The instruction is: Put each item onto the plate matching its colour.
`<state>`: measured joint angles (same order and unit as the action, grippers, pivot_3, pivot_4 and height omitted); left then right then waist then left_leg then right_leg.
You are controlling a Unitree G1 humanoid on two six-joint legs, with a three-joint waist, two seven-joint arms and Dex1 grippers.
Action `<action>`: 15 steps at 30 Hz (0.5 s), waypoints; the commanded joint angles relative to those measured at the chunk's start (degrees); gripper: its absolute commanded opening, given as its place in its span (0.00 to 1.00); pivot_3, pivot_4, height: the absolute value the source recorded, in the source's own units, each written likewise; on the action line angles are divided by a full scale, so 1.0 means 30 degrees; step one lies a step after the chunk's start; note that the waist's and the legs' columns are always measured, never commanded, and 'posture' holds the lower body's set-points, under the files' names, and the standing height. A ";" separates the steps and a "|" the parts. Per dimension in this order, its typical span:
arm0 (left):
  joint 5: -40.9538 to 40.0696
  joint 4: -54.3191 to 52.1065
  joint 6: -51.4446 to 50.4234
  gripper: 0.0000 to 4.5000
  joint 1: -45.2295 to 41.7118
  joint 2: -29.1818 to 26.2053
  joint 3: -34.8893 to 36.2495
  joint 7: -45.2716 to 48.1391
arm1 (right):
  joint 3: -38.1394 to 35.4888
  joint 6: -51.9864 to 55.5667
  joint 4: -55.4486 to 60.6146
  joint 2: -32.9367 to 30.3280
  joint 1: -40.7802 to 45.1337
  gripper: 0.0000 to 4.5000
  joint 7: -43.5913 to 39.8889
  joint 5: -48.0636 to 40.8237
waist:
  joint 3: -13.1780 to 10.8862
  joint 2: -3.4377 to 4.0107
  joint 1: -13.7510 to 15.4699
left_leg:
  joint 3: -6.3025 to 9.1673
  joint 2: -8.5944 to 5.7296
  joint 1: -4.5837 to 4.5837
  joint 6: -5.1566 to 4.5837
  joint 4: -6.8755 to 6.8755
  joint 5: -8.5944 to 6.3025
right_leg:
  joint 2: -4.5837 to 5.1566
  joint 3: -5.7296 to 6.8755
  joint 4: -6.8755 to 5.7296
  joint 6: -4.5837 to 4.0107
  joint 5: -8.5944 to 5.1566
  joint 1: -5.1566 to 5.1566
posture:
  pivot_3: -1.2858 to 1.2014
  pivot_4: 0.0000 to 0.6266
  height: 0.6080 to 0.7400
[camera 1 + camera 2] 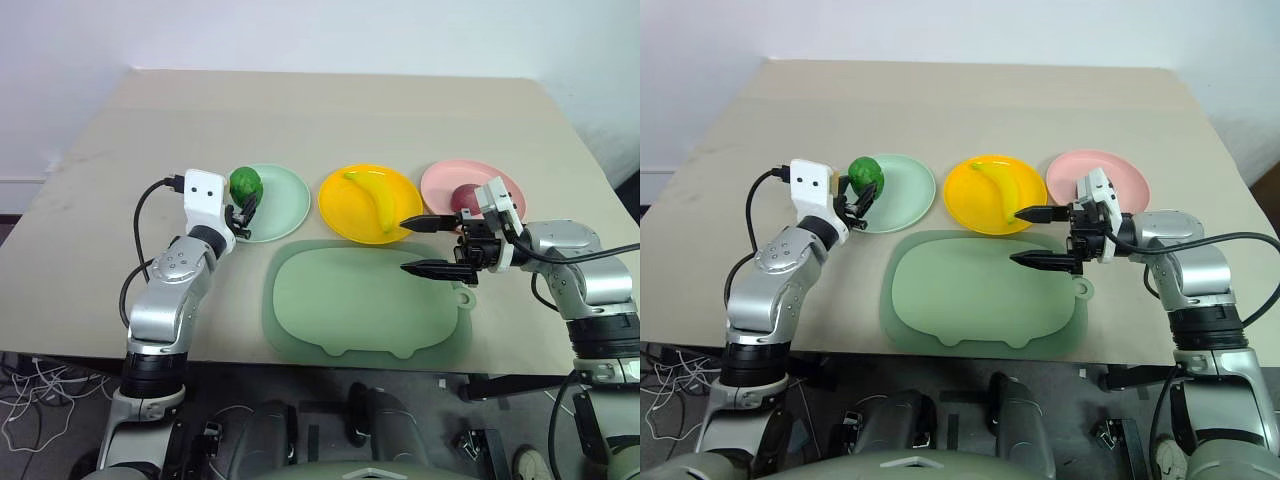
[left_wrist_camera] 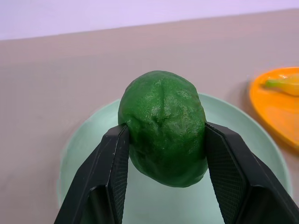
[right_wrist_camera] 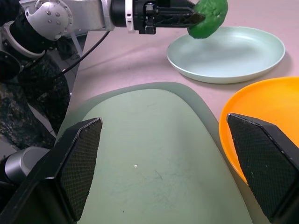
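Table: a broad beige tabletop (image 1: 330, 110) is being used as the work surface, with everything gathered toward its near edge.
Tray: a large sage-green flat tray with a small loop (image 1: 365, 300) is lying nearest the robot, with nothing on it.
Plates: a pale mint-green round plastic plate (image 1: 278, 205), a bright yellow round plastic plate (image 1: 352, 210) and a pink round plastic plate (image 1: 445, 180) are lined up just beyond the tray, left to right.
Right gripper: the right gripper (image 1: 422, 244) is being held over the right end of the tray, pointing across toward the left, its two black fingers spread wide with nothing between them.
Left gripper: the left gripper (image 2: 163, 140) is being held closed on the glossy green bumpy oval toy fruit (image 2: 162, 126), one pad pressed to each side.
Deciding relation: the oval is being held above the near-left part of the mint-green plate, clear of its surface; only lowering and letting go appears to be left, and the left arm is the nearer one.
Oval's look: its long axis is standing roughly upright between the pads, and the dimpled skin is glinting.
Other items: the curved yellow toy banana (image 1: 375, 196) is lying on the yellow plate, and the dark red roundish toy fruit (image 1: 464, 196) is sitting on the pink plate.
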<state>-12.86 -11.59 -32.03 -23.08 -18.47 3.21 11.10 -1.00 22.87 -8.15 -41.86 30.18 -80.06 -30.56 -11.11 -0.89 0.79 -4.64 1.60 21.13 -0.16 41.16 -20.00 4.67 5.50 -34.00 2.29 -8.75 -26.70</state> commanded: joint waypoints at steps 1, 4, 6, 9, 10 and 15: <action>0.1744 -0.0069 0.0473 0.47 -0.0383 0.0036 -0.0192 -0.1453 | -0.0554 -0.0176 0.0624 -0.0046 0.0253 1.00 0.0159 -0.0221 | 0.0000 0.0000 0.0001 | 0.0001 0.0000 0.0000 0.0000 0.0000 0.0000 | 0.0000 -0.0001 0.0000 0.0000 0.0000 0.0001 | 0.52 0.24 1.00; 0.2197 0.0440 0.0787 0.66 -0.0648 0.0141 -0.0342 -0.1506 | -0.0603 -0.0217 0.0750 -0.0073 0.0159 1.00 0.0317 -0.0212 | 0.0000 0.0000 0.0004 | 0.0003 0.0000 -0.0004 0.0000 -0.0001 0.0000 | 0.0000 0.0000 0.0001 0.0000 0.0000 0.0001 | 0.52 0.24 1.00; 0.2422 0.0756 0.1064 0.81 -0.0776 0.0430 -0.0133 -0.1918 | -0.0618 -0.0199 0.0795 -0.0099 0.0138 1.00 0.0391 -0.0228 | 0.0000 0.0000 0.0020 | 0.0000 0.0000 0.0000 -0.0001 0.0000 0.0000 | 0.0001 0.0001 0.0000 0.0001 0.0001 0.0001 | 0.52 0.24 1.00; 0.2323 0.0977 0.1030 0.99 -0.0809 0.0280 -0.0106 -0.1400 | -0.0663 -0.0147 0.0822 -0.0209 0.0086 1.00 0.0416 -0.0248 | 0.0000 0.0000 0.0007 | 0.0003 0.0000 0.0002 -0.0001 0.0001 0.0000 | 0.0007 0.0001 0.0001 0.0002 0.0002 0.0001 | 0.52 0.24 1.00; 0.1934 0.0782 0.0792 0.99 -0.0759 0.0397 -0.0031 -0.1084 | -0.0674 -0.0118 0.0860 -0.0237 0.0054 1.00 0.0431 -0.0257 | 0.0000 0.0000 -0.0002 | 0.0002 0.0001 -0.0001 -0.0001 0.0000 -0.0001 | 0.0005 0.0002 0.0000 0.0001 0.0002 0.0000 | 0.52 0.24 1.00; 0.2880 0.0054 0.1059 0.99 -0.0907 0.1307 0.0737 -0.3299 | -0.0678 -0.0113 0.0825 -0.0223 0.0042 1.00 0.0514 -0.0253 | 0.0000 0.0000 0.0002 | 0.0004 0.0006 0.0000 -0.0001 0.0000 0.0000 | 0.0006 0.0002 -0.0001 0.0001 0.0002 0.0000 | 0.52 0.24 1.00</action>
<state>-4.77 -7.77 -29.65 -24.76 -14.85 3.51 2.93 -1.05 22.88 -7.51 -41.92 29.93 -78.57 -30.55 -11.11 -0.89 0.79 -4.62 1.62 21.13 -0.17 41.16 -20.00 4.69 5.51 -34.00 2.30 -8.74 -26.70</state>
